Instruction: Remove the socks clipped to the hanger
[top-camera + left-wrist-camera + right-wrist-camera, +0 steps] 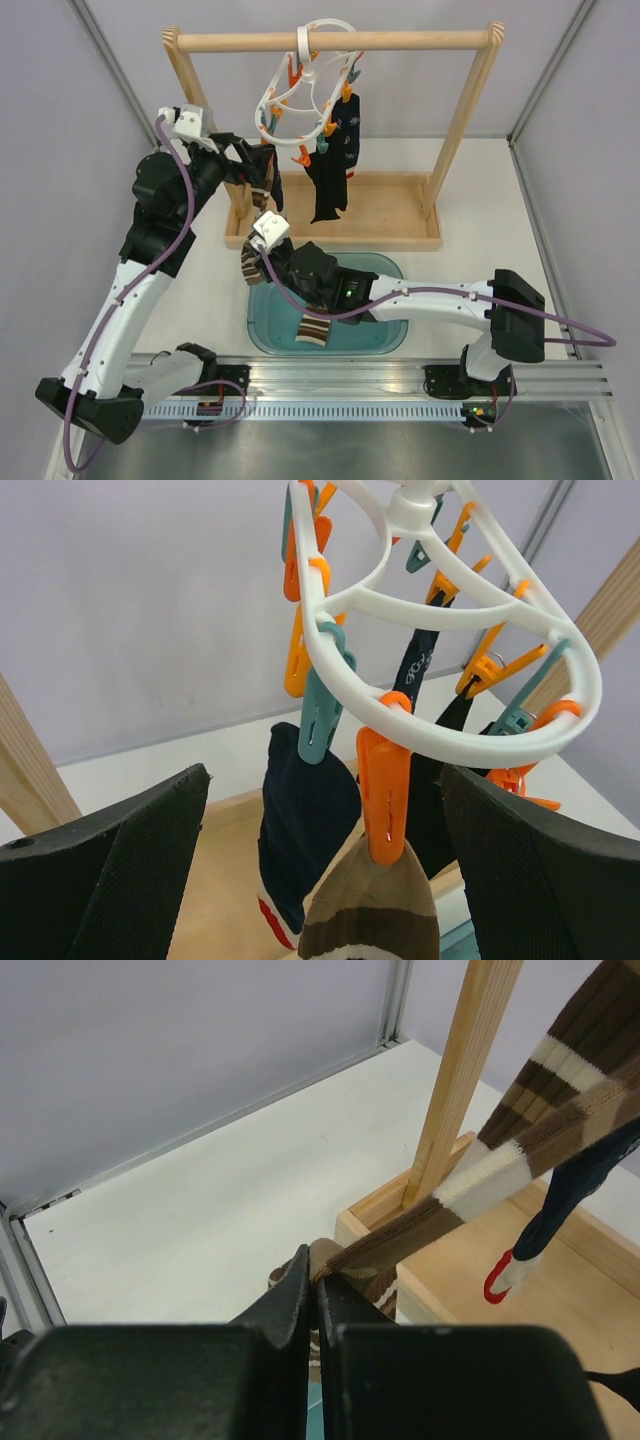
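Note:
The white hanger (310,85) hangs by its hook from the wooden rail. In the left wrist view an orange peg (383,790) on its ring (450,610) clips a brown striped sock (370,910). A teal peg (322,705) holds a navy sock (305,820) behind it. My left gripper (325,880) is open, one finger on each side of the pegged striped sock. My right gripper (318,1270) is shut on that sock's lower end (520,1150), which runs taut up to the right. More dark socks (335,160) hang from the hanger. Another striped sock (313,330) lies in the teal bin.
The wooden rail frame (330,42) stands on its tray base (390,225) at the back. Its left post (460,1070) rises close to my right gripper. A teal bin (385,335) sits between the arms near the front. Grey walls close in both sides.

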